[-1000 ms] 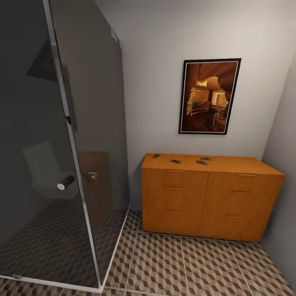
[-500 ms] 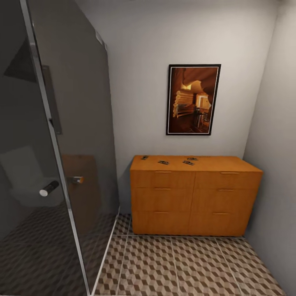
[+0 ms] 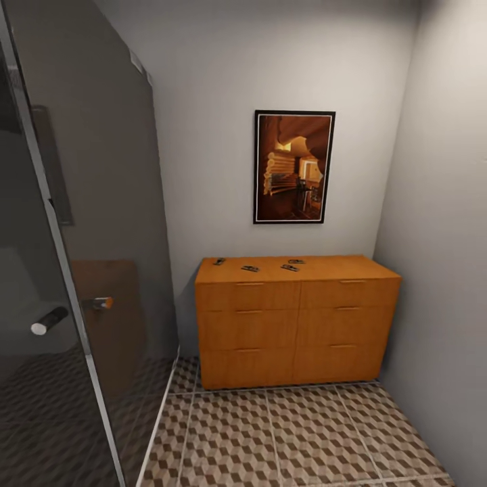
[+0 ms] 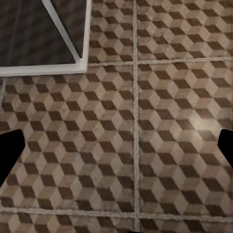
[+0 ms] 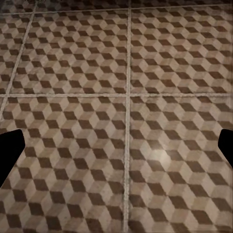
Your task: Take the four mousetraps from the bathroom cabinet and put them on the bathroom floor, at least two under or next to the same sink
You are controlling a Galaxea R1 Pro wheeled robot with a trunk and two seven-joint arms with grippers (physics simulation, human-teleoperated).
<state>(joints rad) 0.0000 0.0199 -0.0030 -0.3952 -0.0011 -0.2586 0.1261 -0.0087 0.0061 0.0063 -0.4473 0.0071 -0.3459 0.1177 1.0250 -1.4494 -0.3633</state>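
The orange-brown cabinet point(image 3: 295, 323) stands against the back wall, in the corner. Several small dark mousetraps lie on its flat top: one at the left end point(image 3: 219, 261), one further along point(image 3: 250, 268), and two close together near the middle point(image 3: 289, 268) point(image 3: 296, 261). The cube-patterned bathroom floor point(image 3: 284, 433) stretches from me to the cabinet. My left gripper point(image 4: 116, 150) is open over bare floor tiles point(image 4: 170, 97), its dark fingertips point(image 4: 9, 155) at the picture's edges. My right gripper point(image 5: 116, 148) is open over tiles point(image 5: 170, 73) too. The sink is out of view.
A dark glass shower enclosure point(image 3: 81, 237) with a chrome handle point(image 3: 47, 320) takes up the left side. Its white base frame point(image 4: 68, 68) lies near my left gripper. A grey wall point(image 3: 439, 270) closes the right side. A framed picture point(image 3: 294, 167) hangs above the cabinet.
The whole head picture has shifted: the camera has moved, so the cabinet and picture sit further left and more square-on. The mousetraps have not moved on the cabinet top.
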